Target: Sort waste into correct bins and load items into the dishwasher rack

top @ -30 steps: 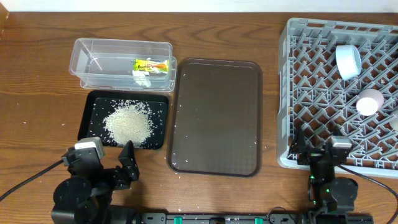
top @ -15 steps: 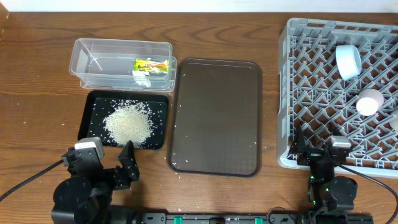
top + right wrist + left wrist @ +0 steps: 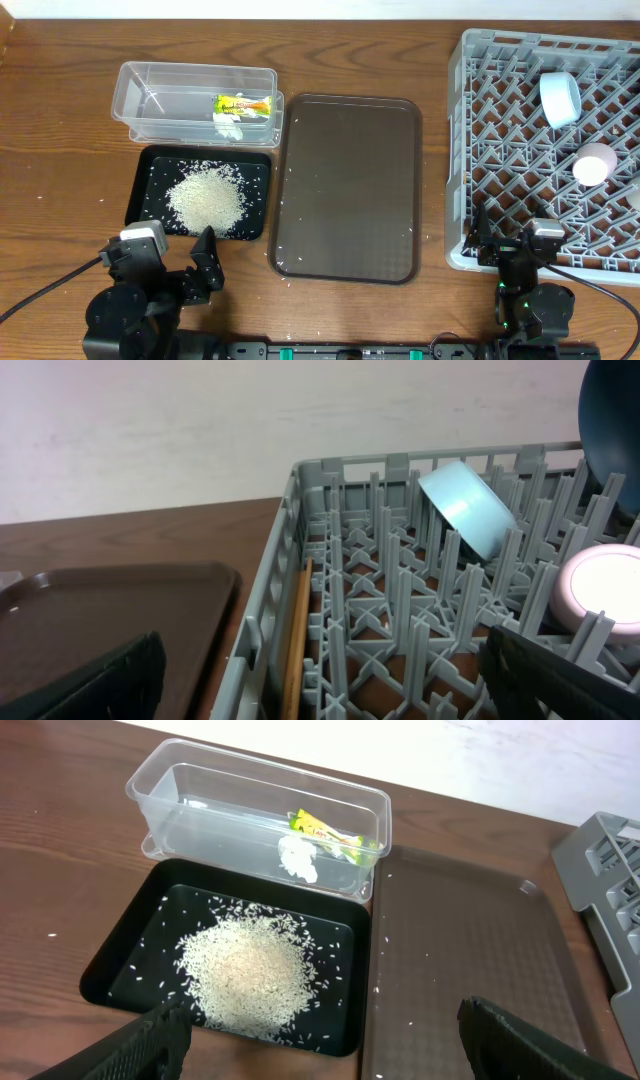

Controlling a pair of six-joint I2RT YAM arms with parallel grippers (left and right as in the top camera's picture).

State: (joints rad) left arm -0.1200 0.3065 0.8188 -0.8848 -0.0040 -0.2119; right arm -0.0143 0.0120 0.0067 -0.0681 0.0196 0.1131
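My left gripper (image 3: 185, 265) is open and empty near the table's front edge, just in front of the black tray (image 3: 145, 205); in the left wrist view (image 3: 325, 1050) its fingers frame that tray (image 3: 110, 965). A heap of rice (image 3: 207, 195) (image 3: 245, 970) lies in it. The clear tub (image 3: 150, 85) (image 3: 200, 790) holds the yellow-green wrapper (image 3: 243, 103) (image 3: 325, 832) and the white tissue (image 3: 228, 122) (image 3: 298, 858). My right gripper (image 3: 508, 245) (image 3: 320, 690) is open and empty at the front-left corner of the grey rack (image 3: 500, 150) (image 3: 270, 610). The rack holds the chopsticks (image 3: 297, 630), light-blue bowl (image 3: 560, 97) (image 3: 465, 508), a pink-inside cup (image 3: 594, 164) (image 3: 600, 585) and the dark-blue bowl (image 3: 612, 420).
The brown serving tray (image 3: 347, 188) (image 3: 470, 960) (image 3: 110, 620) lies between the black tray and the rack, with a few stray rice grains on it. Some grains lie on the wooden table around the black tray.
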